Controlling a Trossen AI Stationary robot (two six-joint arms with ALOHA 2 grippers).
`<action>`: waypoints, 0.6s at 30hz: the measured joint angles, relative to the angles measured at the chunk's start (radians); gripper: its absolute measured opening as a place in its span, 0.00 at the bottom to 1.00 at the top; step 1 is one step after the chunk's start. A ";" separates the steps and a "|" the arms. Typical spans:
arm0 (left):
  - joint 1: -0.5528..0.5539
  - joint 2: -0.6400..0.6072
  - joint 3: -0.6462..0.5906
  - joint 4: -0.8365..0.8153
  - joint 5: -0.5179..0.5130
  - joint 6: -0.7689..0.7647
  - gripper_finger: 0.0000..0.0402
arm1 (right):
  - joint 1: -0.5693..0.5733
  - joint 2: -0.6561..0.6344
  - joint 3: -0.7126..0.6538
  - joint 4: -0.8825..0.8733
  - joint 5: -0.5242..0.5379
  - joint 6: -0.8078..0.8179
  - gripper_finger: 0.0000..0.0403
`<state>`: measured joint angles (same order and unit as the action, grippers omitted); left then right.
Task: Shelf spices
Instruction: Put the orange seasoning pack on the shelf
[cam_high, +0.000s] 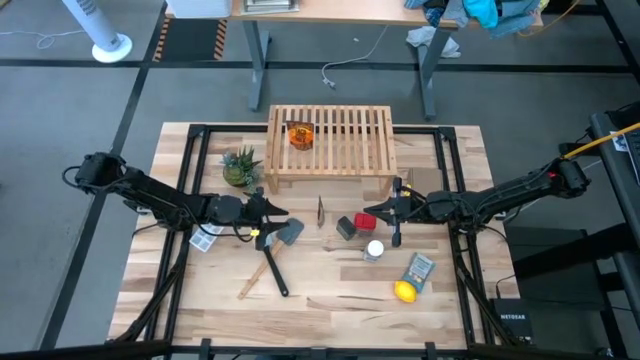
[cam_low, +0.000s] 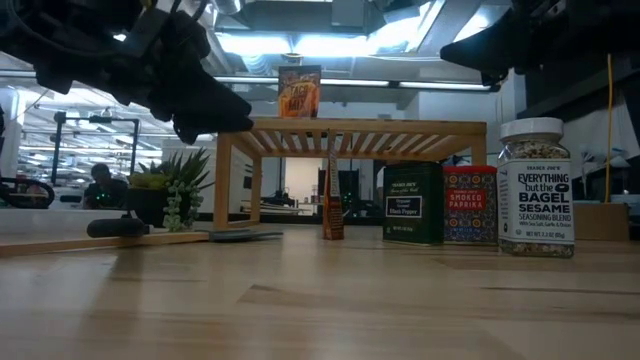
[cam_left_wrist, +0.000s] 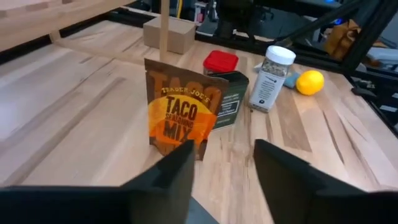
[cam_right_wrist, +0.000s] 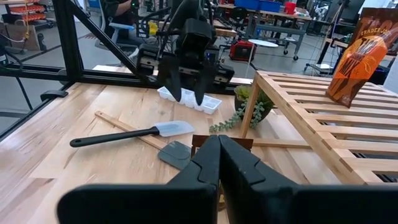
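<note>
Shelf (cam_high: 345, 140) beyond both grippers, one taco packet (cam_high: 300, 135) already on slats. Second taco packet (cam_left_wrist: 180, 118) upright on desk (cam_high: 330, 300), just ahead of left fingers (cam_left_wrist: 168, 180), which are spread and empty. Right fingers (cam_right_wrist: 217, 165) pressed together, empty; packet sits between the two grippers. Advance square, pinch packet's top edge, lift clear before swinging toward shelf.

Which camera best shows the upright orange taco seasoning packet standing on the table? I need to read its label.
The left wrist view: the upright orange taco seasoning packet faces the camera, label readable. The high view shows only its thin top edge, the low view a narrow side-on sliver. In the right wrist view the fingers largely block it.
</note>
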<state>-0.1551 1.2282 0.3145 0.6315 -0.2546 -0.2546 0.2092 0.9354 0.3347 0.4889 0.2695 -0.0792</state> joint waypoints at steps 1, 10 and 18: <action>0.001 0.000 0.000 0.000 0.000 0.000 0.44 | 0.000 0.000 0.000 -0.004 0.000 0.000 0.02; 0.002 0.009 0.000 0.013 -0.052 0.000 0.52 | 0.000 0.061 0.000 -0.033 0.000 0.098 0.02; 0.002 0.185 0.074 0.016 -0.053 0.033 0.52 | 0.000 0.191 0.002 0.099 0.010 0.098 0.02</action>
<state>-0.1532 1.4127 0.3888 0.6472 -0.3073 -0.2218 0.2089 1.1266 0.3371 0.5879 0.2795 0.0185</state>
